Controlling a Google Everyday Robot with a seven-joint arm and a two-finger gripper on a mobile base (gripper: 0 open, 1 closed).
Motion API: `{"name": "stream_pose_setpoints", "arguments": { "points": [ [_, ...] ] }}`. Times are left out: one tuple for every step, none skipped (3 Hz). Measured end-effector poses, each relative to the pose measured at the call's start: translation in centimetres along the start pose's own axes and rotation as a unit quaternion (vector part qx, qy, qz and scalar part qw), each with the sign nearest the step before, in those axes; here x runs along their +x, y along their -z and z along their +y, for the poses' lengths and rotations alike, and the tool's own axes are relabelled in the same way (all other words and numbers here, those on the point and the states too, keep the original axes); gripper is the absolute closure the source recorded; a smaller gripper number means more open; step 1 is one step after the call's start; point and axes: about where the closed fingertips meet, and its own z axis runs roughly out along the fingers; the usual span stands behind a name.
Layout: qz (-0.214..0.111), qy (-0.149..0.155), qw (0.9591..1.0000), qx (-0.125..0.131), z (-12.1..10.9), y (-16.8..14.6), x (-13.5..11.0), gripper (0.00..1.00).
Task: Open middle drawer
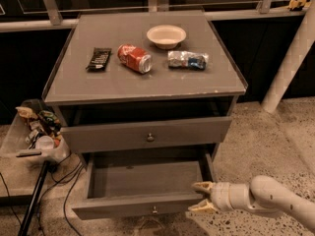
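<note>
Middle drawer [145,180] (wide, grey, flat front, small round metal knob [154,210] at centre) sits at 6 o'clock in frame. It stands well out of the grey metal cabinet [147,85], with its plain grey floor exposed and nothing in it. I'd call the open essentially done

Cream two-finger gripper [193,197] is low at 4–5 o'clock, arm coming in from 3 o'clock, tips at the right end of that drawer's front. Fingers are spread wide with nothing between them. The knob is off at its 9 o'clock, so it has no grasp on it. Can't tell if a tip touches the front edge. Reads as a let-go pose at the corner, not a pull

Upper grey drawer front [118,137] at the open drawer's 12 o'clock looks partly open, but it isn't the target

On the top, set back from the front edge and out of the drawer's way:
- black snack packet [98,59]
- red soda can [134,58], on its side
- white round bowl [166,36]
- crumpled blue-silver bag [188,60]

Clear plastic bin of clutter [34,132] at 9 o'clock is apart from the drawer. If backing off, go toward 3 o'clock so the drawer isn't nudged shut
</note>
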Motion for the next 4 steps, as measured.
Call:
{"name": "stream_pose_setpoints", "arguments": {
  "points": [
    [0.0, 0.0, 1.0, 0.0, 0.0, 0.0, 0.0, 0.61],
    [-0.007, -0.008, 0.9999, 0.003, 2.2, 1.6, 1.3, 0.84],
    [-0.007, -0.008, 0.9999, 0.003, 2.1, 1.6, 1.1, 1.0],
    [-0.007, -0.008, 0.9999, 0.003, 2.2, 1.8, 0.9, 1.0]
  ]
}}
